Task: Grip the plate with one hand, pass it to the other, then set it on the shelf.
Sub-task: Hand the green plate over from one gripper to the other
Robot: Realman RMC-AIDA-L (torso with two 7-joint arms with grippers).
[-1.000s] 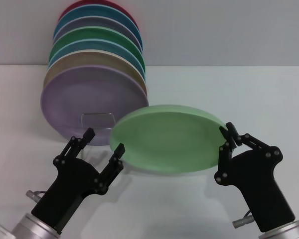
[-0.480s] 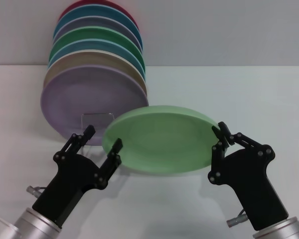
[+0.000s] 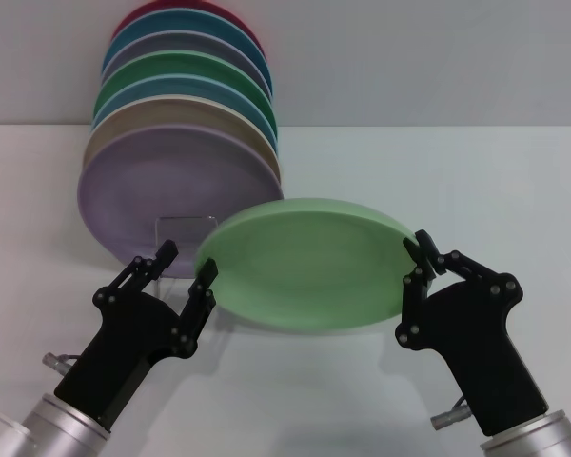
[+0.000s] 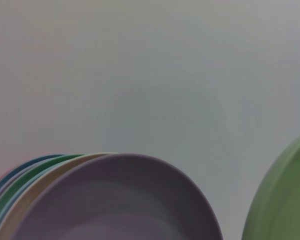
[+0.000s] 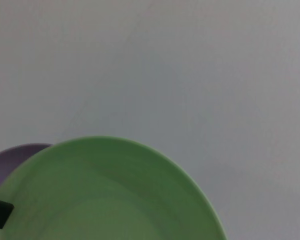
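The pale mint-green plate (image 3: 309, 267) is held in the air, tilted, low over the table in front of the rack. My right gripper (image 3: 416, 259) is shut on its right rim. My left gripper (image 3: 187, 261) is open at the plate's left rim, and its nearer finger (image 3: 207, 278) overlaps that edge. The plate also fills the lower part of the right wrist view (image 5: 105, 195) and shows at the edge of the left wrist view (image 4: 285, 200). The clear shelf (image 3: 186, 228) stands behind, mostly hidden by the plates in it.
Several coloured plates stand upright in the rack at the back left, with the lilac plate (image 3: 171, 186) foremost and a darker green plate (image 3: 186, 71) farther back. The lilac plate also shows in the left wrist view (image 4: 115, 200). A grey wall is behind the white table (image 3: 438, 171).
My right gripper has barely moved the plate, and its left rim is still at my left gripper's fingers. The left gripper has shifted slightly and stays open.
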